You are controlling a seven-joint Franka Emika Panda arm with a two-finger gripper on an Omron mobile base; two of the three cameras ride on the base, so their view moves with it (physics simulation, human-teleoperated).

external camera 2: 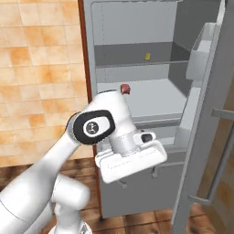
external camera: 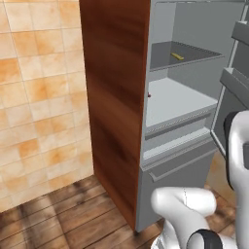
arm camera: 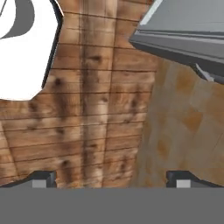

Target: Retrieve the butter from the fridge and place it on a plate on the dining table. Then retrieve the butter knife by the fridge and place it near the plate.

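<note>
The fridge (external camera: 194,97) is standing open, its brown wood side panel (external camera: 116,102) facing the tiled wall, and the butter (external camera: 177,56) is lying as a small yellow stick on the upper grey shelf (external camera 2: 137,63), about midway back, well apart from a small red item (external camera 2: 124,88) that is sitting in the left half of the shelf below. In the hand view the gripper (arm camera: 111,180) is pointing down at the wooden floor (arm camera: 87,109) with its two dark fingertips (arm camera: 43,179) spread wide and nothing between them, while the fridge's grey lower edge is showing at the top right.
</note>
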